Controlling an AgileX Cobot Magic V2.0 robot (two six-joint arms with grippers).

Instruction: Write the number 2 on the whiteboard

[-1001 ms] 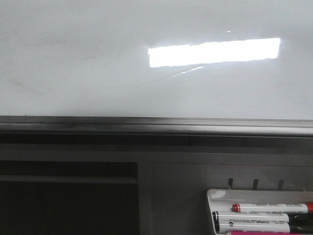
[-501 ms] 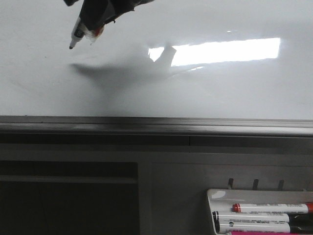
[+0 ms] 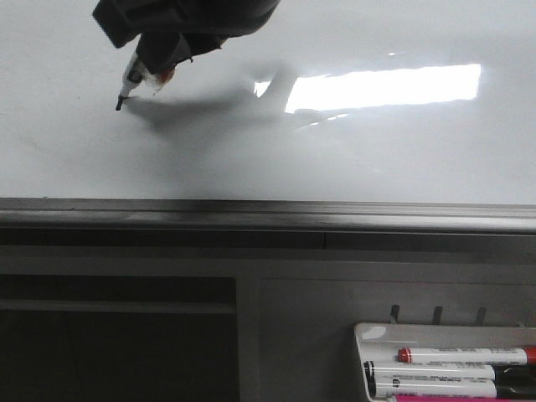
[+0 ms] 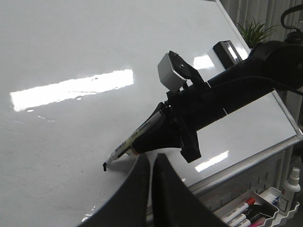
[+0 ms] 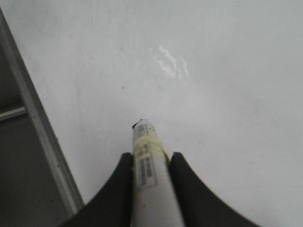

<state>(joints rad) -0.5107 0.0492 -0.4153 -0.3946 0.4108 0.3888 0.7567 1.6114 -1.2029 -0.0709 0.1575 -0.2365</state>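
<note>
The whiteboard (image 3: 335, 159) fills the upper half of the front view, glossy white with a bright rectangular reflection. My right gripper (image 3: 163, 50) reaches in from the top left, shut on a white marker (image 3: 128, 84). Its black tip sits at or just off the board, meeting its own shadow. The right wrist view shows the marker (image 5: 147, 165) clamped between the fingers (image 5: 124, 175) over the board (image 5: 213, 71). The left wrist view shows that arm and the marker (image 4: 130, 142) from the side. My left gripper (image 4: 152, 158) is shut and empty, off the board. No drawn line of the number 2 shows.
A grey metal edge rail (image 3: 251, 213) runs along the board's lower edge. A small white tray (image 3: 368, 335) with several markers hangs at the lower right. The left wrist view also shows a spray bottle (image 4: 289, 184) and an eraser (image 4: 227, 49) at the board's far side.
My right gripper with the marker has come into the front view from the top. It has moved down and slightly left until the tip reached the board.
</note>
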